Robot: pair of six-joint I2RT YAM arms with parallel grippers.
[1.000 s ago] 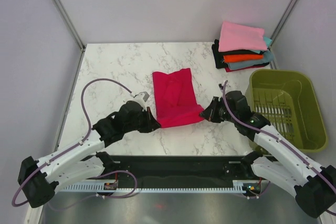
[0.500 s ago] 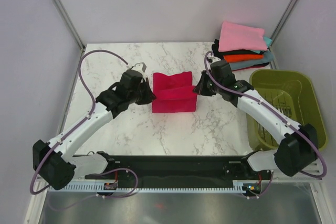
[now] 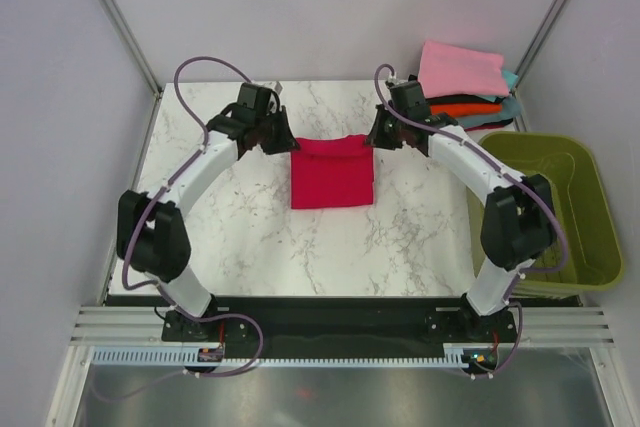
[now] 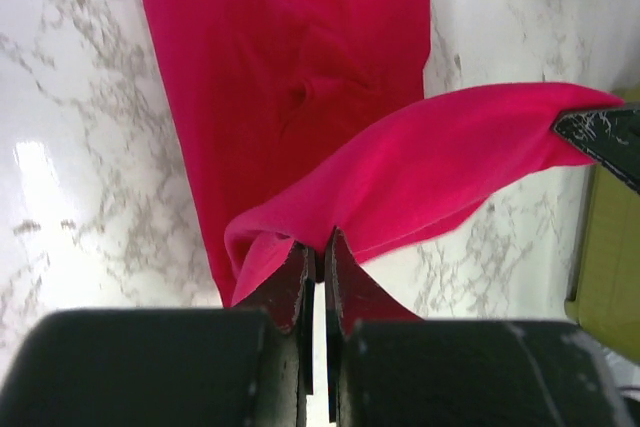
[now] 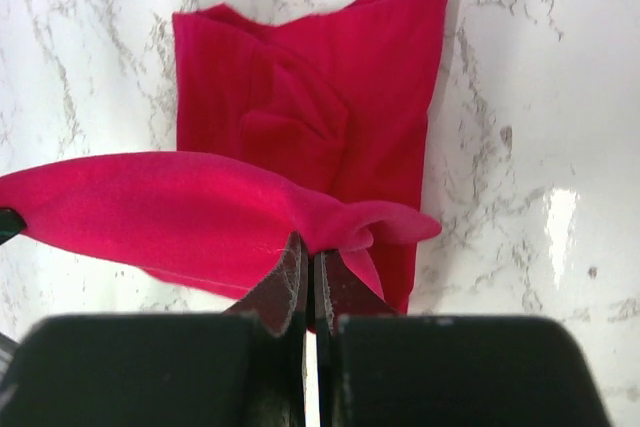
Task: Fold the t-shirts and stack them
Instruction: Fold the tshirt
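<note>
The red shirt lies left of the stack, its lifted hem strung crosswise between left gripper and right gripper, each pinched tight on a corner, the right one nearer the stack.

Left arm, right arm outstretched, fingers pinched together

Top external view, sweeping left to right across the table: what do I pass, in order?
left gripper → crimson t-shirt, pinched by both grippers → right gripper → stack of folded t-shirts → olive-green basket
</note>
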